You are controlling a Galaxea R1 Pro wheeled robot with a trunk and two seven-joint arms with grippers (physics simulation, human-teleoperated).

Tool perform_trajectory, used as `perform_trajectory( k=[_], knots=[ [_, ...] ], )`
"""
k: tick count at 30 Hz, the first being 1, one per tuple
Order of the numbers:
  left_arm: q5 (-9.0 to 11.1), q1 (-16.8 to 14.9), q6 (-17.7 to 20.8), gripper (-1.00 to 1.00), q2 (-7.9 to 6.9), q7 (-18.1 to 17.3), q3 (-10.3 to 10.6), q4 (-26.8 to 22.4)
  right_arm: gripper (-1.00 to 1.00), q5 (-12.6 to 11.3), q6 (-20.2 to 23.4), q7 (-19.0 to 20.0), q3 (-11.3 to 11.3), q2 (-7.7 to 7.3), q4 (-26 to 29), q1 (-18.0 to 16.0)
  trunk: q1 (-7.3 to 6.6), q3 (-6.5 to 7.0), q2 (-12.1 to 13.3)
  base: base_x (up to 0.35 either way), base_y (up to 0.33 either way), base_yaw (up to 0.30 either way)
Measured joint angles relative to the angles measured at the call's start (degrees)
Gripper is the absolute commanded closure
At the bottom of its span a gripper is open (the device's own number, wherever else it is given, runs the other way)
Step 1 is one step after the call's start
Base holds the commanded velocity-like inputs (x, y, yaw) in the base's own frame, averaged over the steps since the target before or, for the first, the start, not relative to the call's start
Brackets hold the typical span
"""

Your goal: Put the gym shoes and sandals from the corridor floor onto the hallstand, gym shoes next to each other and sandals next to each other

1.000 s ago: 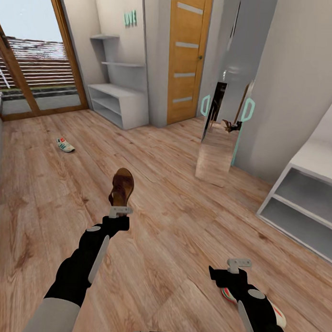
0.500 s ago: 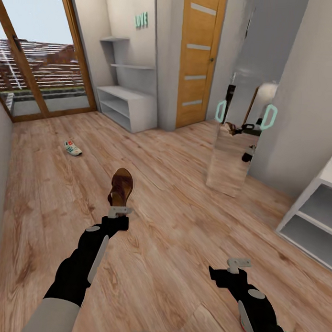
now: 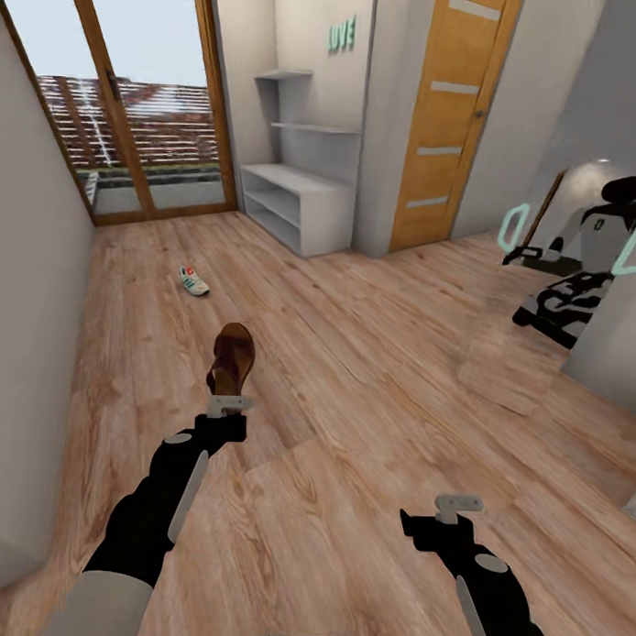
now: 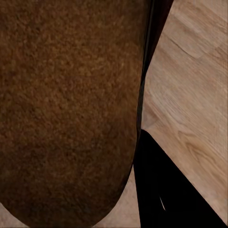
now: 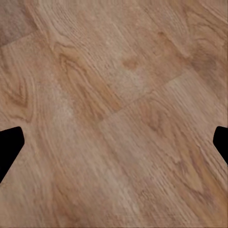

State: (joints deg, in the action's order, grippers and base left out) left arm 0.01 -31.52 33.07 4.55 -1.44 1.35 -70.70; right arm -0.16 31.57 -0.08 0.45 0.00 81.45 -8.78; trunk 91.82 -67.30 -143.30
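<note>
Sandal [image 3: 232,359] rides pinched in the left gripper [image 3: 231,405]; view has swung left, bringing the hallstand [image 3: 299,205] ahead. Right gripper [image 3: 458,506] spread, empty; gym shoe [image 3: 195,281] beyond.

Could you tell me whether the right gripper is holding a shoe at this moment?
No, in the right wrist view the right gripper has its fingers wide apart over bare corridor floor.

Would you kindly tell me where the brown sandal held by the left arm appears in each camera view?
Head view: sandal left of centre, above the left gripper.
Left wrist view: sandal close up, covering most of the frame.
Right wrist view: not in it.
Shared landmark: wood floor.
</note>
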Motion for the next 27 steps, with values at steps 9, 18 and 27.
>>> perform_trajectory(
  k=[9,18,27],
  knots=[
    [-0.1,0.0,-0.1,1.00,0.00,0.0,0.0,0.0,-1.00,0.0,0.0,0.0,0.0,0.00,0.0,0.0,-0.01,-0.18,0.0,0.307,0.060,0.288],
    [-0.1,0.0,-0.1,1.00,0.00,0.0,0.0,0.0,-1.00,0.0,0.0,0.0,0.0,0.00,0.0,0.0,-0.01,-0.35,0.0,0.343,0.001,0.251],
    [-0.1,0.0,-0.1,1.00,0.00,0.0,0.0,0.0,-1.00,0.4,0.0,0.0,0.0,0.00,0.0,0.0,-0.01,-0.36,0.0,0.344,0.000,0.017]
  ],
)
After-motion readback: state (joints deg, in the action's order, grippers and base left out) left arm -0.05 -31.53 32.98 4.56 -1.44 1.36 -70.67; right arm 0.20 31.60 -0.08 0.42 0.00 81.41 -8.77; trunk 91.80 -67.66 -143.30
